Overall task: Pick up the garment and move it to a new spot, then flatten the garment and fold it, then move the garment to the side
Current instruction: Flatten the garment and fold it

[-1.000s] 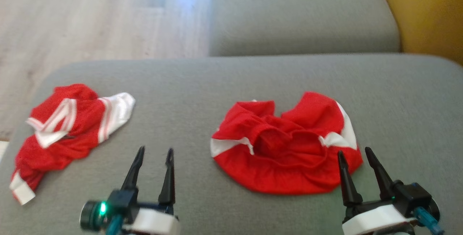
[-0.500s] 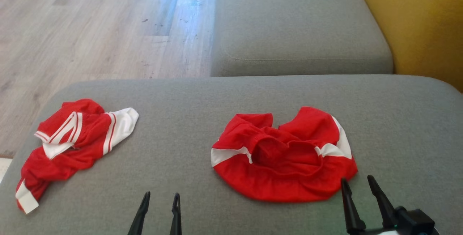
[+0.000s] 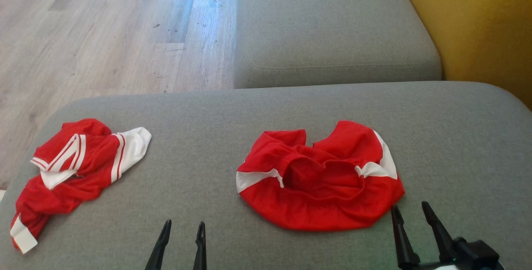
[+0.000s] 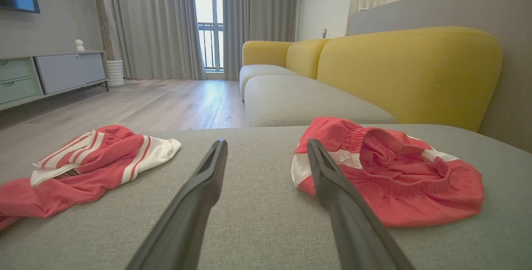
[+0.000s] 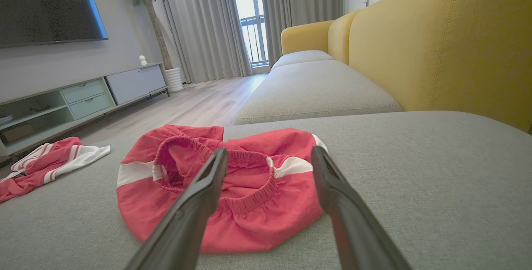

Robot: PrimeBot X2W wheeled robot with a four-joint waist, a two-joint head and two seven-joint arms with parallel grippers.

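**A:** What is nearest, along the bottom edge of the head view?

**B:** The left gripper (image 3: 184, 222) pokes up just left of centre and the right gripper (image 3: 409, 206) is at the lower right. Both pairs of fingers are spread apart with nothing between them, over the grey sofa seat (image 3: 216, 137).

**A:** And the garment?

**B:** The red shorts (image 3: 320, 187) lie bunched on that seat, a little right of the middle of the frame. The waistband gapes upward and there is a white panel on each side. Their lower right hem is just beside the right fingertips. In the right wrist view, the shorts (image 5: 249, 203) spread behind the two fingers.

**A:** Anything at the left?

**B:** Another red piece with white striped trim lies near the left edge, well apart from the shorts. It is probably a shirt (image 3: 70, 170), though it is too crumpled to be sure.

**A:** What is farther back?

**B:** A second grey seat (image 3: 332, 25) is at upper centre, a yellow backrest (image 3: 478, 25) at upper right and a wooden floor (image 3: 104, 33) at upper left. At the top of the left wrist view hang grey curtains (image 4: 166, 25), with a low cabinet (image 4: 54, 72) at the far left.
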